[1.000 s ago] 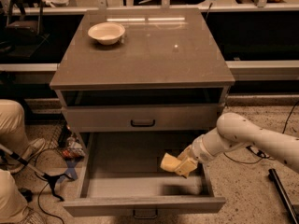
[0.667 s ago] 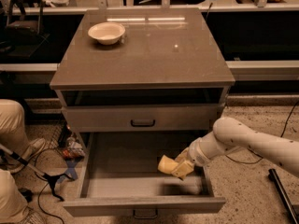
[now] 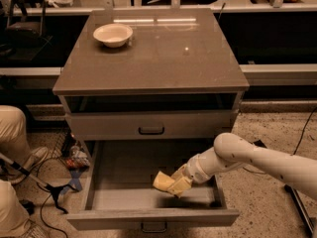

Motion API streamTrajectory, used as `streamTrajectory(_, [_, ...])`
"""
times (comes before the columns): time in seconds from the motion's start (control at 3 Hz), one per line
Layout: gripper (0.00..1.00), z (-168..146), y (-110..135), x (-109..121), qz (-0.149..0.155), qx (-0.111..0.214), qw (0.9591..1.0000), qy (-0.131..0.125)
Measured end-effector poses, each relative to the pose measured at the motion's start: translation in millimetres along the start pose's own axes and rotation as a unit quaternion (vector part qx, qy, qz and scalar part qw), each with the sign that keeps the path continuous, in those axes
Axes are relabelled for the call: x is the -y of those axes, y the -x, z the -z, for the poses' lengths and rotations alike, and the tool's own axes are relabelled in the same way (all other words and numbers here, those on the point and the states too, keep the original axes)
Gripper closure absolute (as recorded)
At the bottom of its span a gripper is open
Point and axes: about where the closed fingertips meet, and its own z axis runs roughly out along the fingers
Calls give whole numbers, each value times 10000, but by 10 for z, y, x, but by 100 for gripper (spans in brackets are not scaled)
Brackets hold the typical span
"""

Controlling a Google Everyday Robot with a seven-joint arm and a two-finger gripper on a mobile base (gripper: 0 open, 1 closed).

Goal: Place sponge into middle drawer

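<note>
Leftward and a little toward the drawer's front went the white arm over the last second, carrying the pale yellow foam sponge (image 3: 161, 181) with its wavy edges from the right part of the drawer to nearer its middle. The two-finger gripper (image 3: 176, 185) was clenched on the sponge's right end and reached in from the right side, inside the pulled-out middle drawer (image 3: 124, 165) — a wide, shallow grey tray with a smooth floor. The sponge hung tilted just above that floor, a dark shadow beneath it; whether a corner touched the floor could not be told. Above, the closed grey upper drawer front (image 3: 109, 125) carried a black bar handle (image 3: 151, 131). On the grey-brown cabinet top (image 3: 168, 58), a cream round bowl (image 3: 113, 34) sat near the back left corner — well apart from the arm.
</note>
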Motion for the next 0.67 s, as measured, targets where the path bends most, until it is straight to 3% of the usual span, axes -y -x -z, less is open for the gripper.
streamTrajectory(0.33, [91,-147,120,-50,-69,242,9996,137])
streamTrajectory(0.67, [60,-310,283,-80,-175,575,9980,170])
